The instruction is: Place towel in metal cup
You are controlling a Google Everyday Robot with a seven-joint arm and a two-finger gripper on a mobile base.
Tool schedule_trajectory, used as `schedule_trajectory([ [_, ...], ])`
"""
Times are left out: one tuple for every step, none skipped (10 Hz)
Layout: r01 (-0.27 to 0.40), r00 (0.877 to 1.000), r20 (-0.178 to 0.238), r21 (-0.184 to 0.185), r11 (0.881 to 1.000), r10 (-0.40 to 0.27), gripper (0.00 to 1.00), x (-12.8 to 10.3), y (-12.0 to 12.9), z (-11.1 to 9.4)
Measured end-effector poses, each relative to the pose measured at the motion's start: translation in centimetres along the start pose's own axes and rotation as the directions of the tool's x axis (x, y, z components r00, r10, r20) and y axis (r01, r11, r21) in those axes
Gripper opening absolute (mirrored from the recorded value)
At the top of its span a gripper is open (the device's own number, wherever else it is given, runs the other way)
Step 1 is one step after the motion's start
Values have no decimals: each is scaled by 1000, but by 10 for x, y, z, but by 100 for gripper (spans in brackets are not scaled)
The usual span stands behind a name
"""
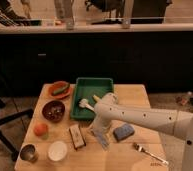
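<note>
- Towel (101,139), the small grey-blue cloth, lies flat on the wooden table (134,93) just in front of the green tray (97,89). It sits between a dark packet (77,136) and the blue sponge (123,132), resting on the wood and not lifted.
- The gripper (97,128) hangs at the end of the white arm (140,117), pointing down right over the towel's far edge. Its fingers are spread and hold nothing, which we read as the stance for a pinch from above on thin cloth.
- The arm reaches in from the right, so its forearm passes just behind the sponge. We judge the sponge the likeliest thing to be nudged or caught by mistake, since it lies just beside the towel and is close to it in colour.
- The metal cup (28,152) stands upright at the front left corner, mouth up and well apart from the towel, with the white cup (57,150) just beside it.
- We take the grasp as the step in hand, so the task is near its start: the towel is not yet gripped and the whole carry to the cup remains.
- The carry must cross the packet and the white cup, so we expect it to need some height.
- The steel cup's mouth looks narrow, so a loose corner could drape over the rim or tip the cup; the cloth probably needs to hang bunched.
</note>
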Motion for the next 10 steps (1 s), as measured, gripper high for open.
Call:
schedule_trajectory([
  [2,1000,5,-3,1000,-2,80,1,1,2],
  [5,1000,8,-6,1000,-5,80,1,1,3],
  [12,1000,14,-10,1000,-12,78,0,1,5],
  [20,1000,20,-13,1000,-19,70,0,0,7],
  [25,999,26,-13,1000,-24,62,0,0,8],
  [30,999,38,-17,999,-30,51,0,2,9],
  [31,999,39,-14,999,-30,39,0,2,8],
  [29,999,42,-13,999,-28,29,-1,2,8],
  [27,999,42,-13,1000,-27,21,0,2,7],
  [28,999,41,-14,1000,-28,9,0,3,5],
])
